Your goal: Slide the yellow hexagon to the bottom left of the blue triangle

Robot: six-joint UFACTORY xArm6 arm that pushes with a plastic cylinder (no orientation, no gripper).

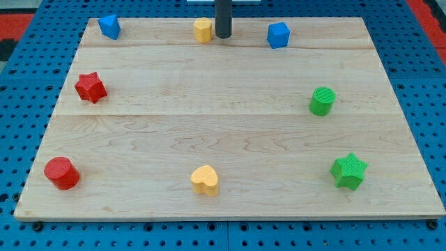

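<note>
The yellow hexagon (203,30) sits near the view's top edge of the wooden board, a little left of centre. My tip (223,35) stands just to its right, almost touching it. The blue triangle (109,26) lies at the view's top left corner of the board, well to the left of the hexagon. The rod rises out of the view's top.
A blue cube (278,35) is straight to the right of my tip. A red star (90,87) and a red cylinder (61,173) are on the left. A yellow heart (205,180) is at the bottom centre. A green cylinder (322,101) and a green star (348,171) are on the right.
</note>
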